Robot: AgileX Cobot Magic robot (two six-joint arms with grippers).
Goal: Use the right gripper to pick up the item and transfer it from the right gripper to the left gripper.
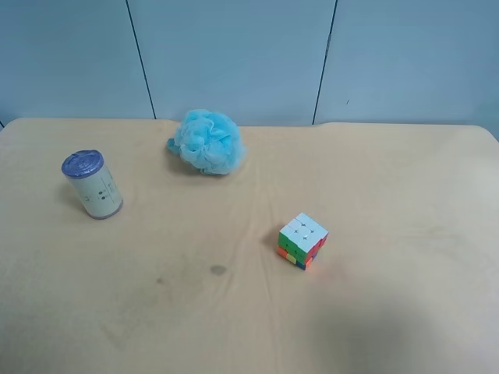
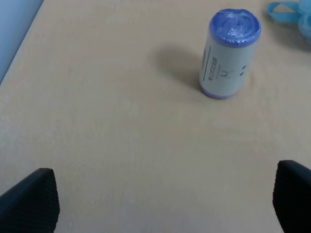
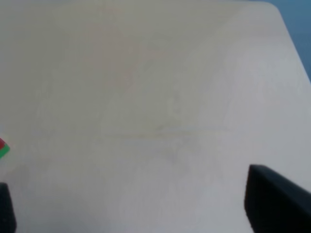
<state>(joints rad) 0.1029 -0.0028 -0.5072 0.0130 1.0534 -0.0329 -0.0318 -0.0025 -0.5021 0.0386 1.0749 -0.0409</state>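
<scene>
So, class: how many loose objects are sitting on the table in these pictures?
3. The can stands upright at the exterior high view's left, the blue puff lies near the far edge, and the cube sits right of centre. None appears hidden.

Beige table point(image 1: 374, 179) bearing upright can point(image 1: 92, 184), blue puff point(image 1: 207, 141), multicoloured cube point(image 1: 302, 240), well apart

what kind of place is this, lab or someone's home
Probably a robot test bench, not a home: a bare beige table against plain blue wall panels, holding only unrelated props, a can, cube and puff.
</scene>
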